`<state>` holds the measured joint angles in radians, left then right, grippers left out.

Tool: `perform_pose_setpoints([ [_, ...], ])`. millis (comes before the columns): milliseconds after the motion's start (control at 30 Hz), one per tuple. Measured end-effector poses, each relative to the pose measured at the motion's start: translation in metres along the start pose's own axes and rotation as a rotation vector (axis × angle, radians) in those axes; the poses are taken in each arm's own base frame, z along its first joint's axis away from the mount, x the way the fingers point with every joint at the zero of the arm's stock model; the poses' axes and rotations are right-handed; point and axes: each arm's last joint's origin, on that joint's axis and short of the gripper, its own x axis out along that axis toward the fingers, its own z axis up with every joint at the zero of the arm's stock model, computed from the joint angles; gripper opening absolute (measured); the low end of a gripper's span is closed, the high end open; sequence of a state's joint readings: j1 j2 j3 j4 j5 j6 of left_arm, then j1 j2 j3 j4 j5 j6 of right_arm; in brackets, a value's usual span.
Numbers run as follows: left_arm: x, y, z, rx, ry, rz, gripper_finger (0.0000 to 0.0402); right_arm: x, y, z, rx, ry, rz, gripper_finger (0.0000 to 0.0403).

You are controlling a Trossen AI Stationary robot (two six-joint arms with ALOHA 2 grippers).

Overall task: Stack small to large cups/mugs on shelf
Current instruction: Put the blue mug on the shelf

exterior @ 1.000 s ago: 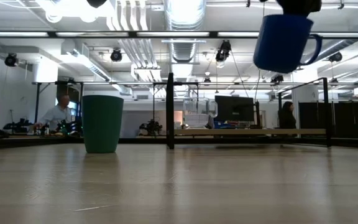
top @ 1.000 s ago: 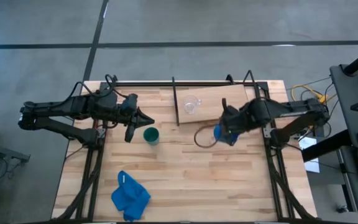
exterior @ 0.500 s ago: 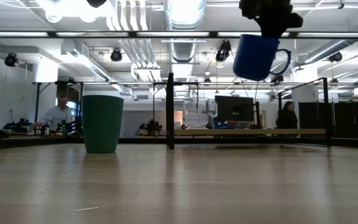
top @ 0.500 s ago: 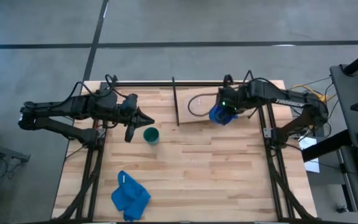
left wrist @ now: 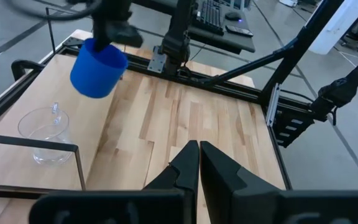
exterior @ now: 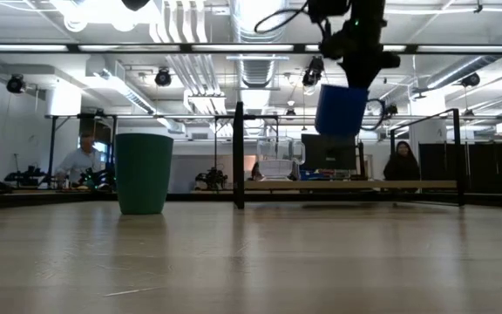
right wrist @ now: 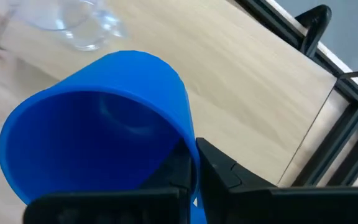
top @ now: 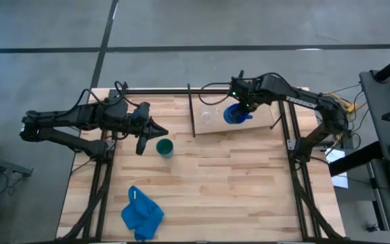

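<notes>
Your right gripper has its fingers pinching the blue mug's rim, hanging over the shelf just beside the glass cup. Level the mug before lowering. Left gripper, fingers pressed together, waits by the green cup on the desk.

Left gripper at bottom of view, dark fingers pressed together, tips pointing across table. Ahead, blue mug hangs tilted in air above shelf, gripped at rim by right gripper, apparently. Clear glass cup stands on shelf, just beside mug. Black rod crosses in front of glass.
</notes>
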<state>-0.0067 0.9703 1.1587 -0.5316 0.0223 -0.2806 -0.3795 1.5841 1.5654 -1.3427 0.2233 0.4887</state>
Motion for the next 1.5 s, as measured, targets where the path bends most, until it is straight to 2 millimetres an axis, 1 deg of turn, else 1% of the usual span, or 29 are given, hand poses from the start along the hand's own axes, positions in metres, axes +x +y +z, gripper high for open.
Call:
perform_pose_setpoints([
  [233, 0.000, 0.000, 0.000, 0.000, 0.000, 0.000, 0.0000, 0.036, -0.007, 0.019, 0.015, 0.126, 0.001, 0.0009],
  [400, 0.000, 0.000, 0.000, 0.000, 0.000, 0.000, 0.0000, 0.053, -0.012, 0.027, 0.039, 0.174, -0.018, 0.0009],
  [500, 0.000, 0.000, 0.000, 0.000, 0.000, 0.000, 0.0000, 0.060, -0.016, 0.030, 0.039, 0.190, -0.027, 0.0009],
  [633, 0.000, 0.000, 0.000, 0.000, 0.001, 0.000, 0.0000, 0.066, -0.023, 0.035, 0.057, 0.196, -0.029, 0.0009],
  [800, 0.000, 0.000, 0.000, 0.000, 0.000, 0.000, 0.0000, 0.075, -0.032, 0.043, 0.102, 0.211, 0.034, 0.0009],
  [933, 0.000, 0.000, 0.000, 0.000, 0.001, 0.000, 0.0000, 0.080, -0.038, 0.046, 0.116, 0.227, 0.038, 0.0009],
  [1300, 0.000, 0.000, 0.000, 0.008, 0.001, 0.000, 0.0000, 0.083, -0.051, 0.050, 0.147, 0.234, 0.077, 0.0009],
  [1500, 0.000, 0.000, 0.000, 0.008, 0.002, 0.000, 0.0000, 0.084, -0.052, 0.055, 0.146, 0.208, 0.158, 0.0009],
])
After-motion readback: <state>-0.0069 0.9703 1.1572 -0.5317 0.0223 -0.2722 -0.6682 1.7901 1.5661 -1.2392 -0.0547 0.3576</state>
